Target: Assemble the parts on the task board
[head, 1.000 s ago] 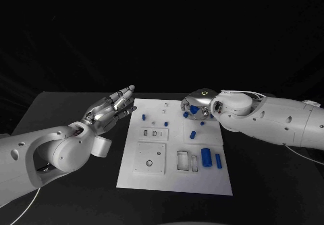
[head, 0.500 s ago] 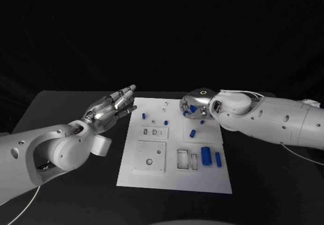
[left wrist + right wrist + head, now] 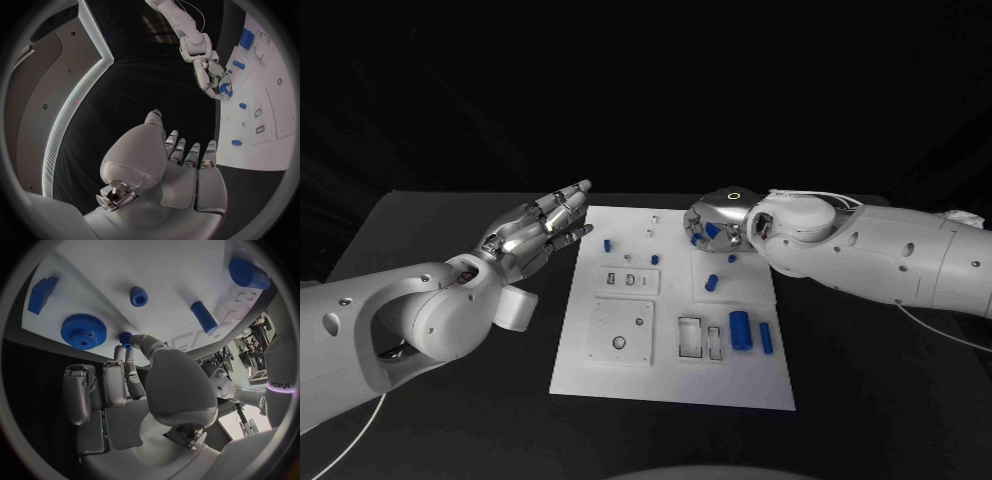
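Almost nothing differs from the earlier frames: the right robot hand [image 3: 708, 228] stays at the far right corner of the board [image 3: 675, 385], and the left robot hand [image 3: 534, 234] stays raised just off the board's left edge, over the worktop [image 3: 444, 230].

Left robot hand: released, fingers straight and apart, nothing in it. Right robot hand: fingers curled down at the board, fingertips pinching a small blue part [image 3: 125, 337]; in the right wrist view the part sits just beside a gear [image 3: 83, 331].

Counts, head view: one board; about eight loose blue parts visible on it. Two small pegs near the far left area [image 3: 607, 243] and [image 3: 655, 261], one peg mid-board [image 3: 711, 284], one small piece by the right arm [image 3: 731, 261], one thick cylinder [image 3: 740, 331] and one thin bar [image 3: 766, 338] side by side on the near right. The right wrist view adds one gear and one block [image 3: 42, 293]. Two robot hands.
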Controlling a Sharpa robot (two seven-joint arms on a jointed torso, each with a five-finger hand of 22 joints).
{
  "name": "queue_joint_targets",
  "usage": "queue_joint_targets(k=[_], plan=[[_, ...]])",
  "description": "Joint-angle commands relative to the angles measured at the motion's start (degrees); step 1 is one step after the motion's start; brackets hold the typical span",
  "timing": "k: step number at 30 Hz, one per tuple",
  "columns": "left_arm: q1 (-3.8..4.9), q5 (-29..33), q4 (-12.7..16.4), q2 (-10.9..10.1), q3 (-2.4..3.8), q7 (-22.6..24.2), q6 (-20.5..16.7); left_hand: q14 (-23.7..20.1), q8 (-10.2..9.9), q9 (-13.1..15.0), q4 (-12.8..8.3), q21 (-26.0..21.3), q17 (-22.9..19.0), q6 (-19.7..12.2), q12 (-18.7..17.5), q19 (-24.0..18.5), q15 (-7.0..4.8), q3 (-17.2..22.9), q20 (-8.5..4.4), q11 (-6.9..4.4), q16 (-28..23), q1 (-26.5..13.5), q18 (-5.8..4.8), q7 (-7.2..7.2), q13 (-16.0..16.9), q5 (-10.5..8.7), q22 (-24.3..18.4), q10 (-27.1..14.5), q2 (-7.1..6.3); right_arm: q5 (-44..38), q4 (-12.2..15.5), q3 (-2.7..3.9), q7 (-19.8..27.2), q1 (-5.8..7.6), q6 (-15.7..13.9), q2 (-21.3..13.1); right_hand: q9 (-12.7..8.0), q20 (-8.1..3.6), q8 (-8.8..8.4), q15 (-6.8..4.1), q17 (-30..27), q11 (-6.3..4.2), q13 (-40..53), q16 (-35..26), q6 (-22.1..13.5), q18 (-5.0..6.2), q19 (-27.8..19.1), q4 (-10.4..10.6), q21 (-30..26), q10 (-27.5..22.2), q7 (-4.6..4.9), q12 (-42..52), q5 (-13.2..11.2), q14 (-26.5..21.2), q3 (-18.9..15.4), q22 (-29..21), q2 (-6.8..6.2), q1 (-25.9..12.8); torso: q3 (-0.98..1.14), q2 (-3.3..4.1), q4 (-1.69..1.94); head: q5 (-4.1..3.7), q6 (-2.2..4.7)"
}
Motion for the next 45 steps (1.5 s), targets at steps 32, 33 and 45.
queue_joint_targets(k=[32, 33, 45], plan=[[0.05, -0.70, -0.71, 0.22, -0.02, -0.62, 1.18, 0.57, 1.01, 0.17, 0.07, 0.67, 0.35, 1.30, 1.59, 0.41, 1.17, 0.63, 0.66, 1.85, 1.26, 1.52, 0.55, 1.21, 0.28, 0.82, -0.69, 0.52, 0.10, 0.96, -0.34, -0.05, 1.07, -0.43, 0.25, -0.37, -3.72, -0.99, -7.20, -0.92, -1.61, -0.85, -2.12, -1.17, 8.12, 0.50, 0.14, -1.48, -0.78, 7.84, 0.53, -5.76, -2.13, -0.55, 1.33, 8.89, 0.78, 0.50, -0.06, -0.22, -0.01, 0.63, -0.32], [0.05, -0.70, -0.71, 0.18, -0.02, -0.65, 1.14, 0.60, 1.04, 0.17, 0.07, 0.68, 0.36, 1.35, 1.66, 0.42, 1.19, 0.65, 0.67, 1.89, 1.29, 1.55, 0.55, 1.25, 0.29, 0.84, -0.69, 0.55, 0.13, 1.11, -0.23, -0.04, 1.09, -0.37, -0.13, -0.41, -3.58, -1.02, -7.13, -0.95, -1.62, -0.88, -2.11, -1.18, 8.21, 0.49, 0.20, -1.48, -0.75, 7.99, 0.52, -5.76, -2.15, -0.53, 1.24, 8.94, 0.80, 0.49, -0.07, -0.22, -0.02, 0.73, -0.27], [0.06, -0.70, -0.58, -0.07, -0.02, -1.01, 0.73, 0.80, 1.26, 0.21, 0.00, 0.73, 0.43, 1.68, 2.28, 0.50, 1.32, 0.79, 0.72, 2.25, 1.58, 1.86, 0.53, 1.47, 0.37, 1.00, -0.67, 0.80, 0.24, 5.35, -2.78, 0.30, 1.43, 1.16, -0.68, 3.10, -2.81, -1.18, -6.79, -1.10, -1.55, -1.01, -2.16, -1.17, 8.68, 0.35, 0.68, -1.45, -0.50, 8.78, 0.41, -5.92, -2.44, -0.36, 0.75, 9.36, 0.78, 0.42, -0.08, -0.12, 0.01, 1.54, -0.15]])
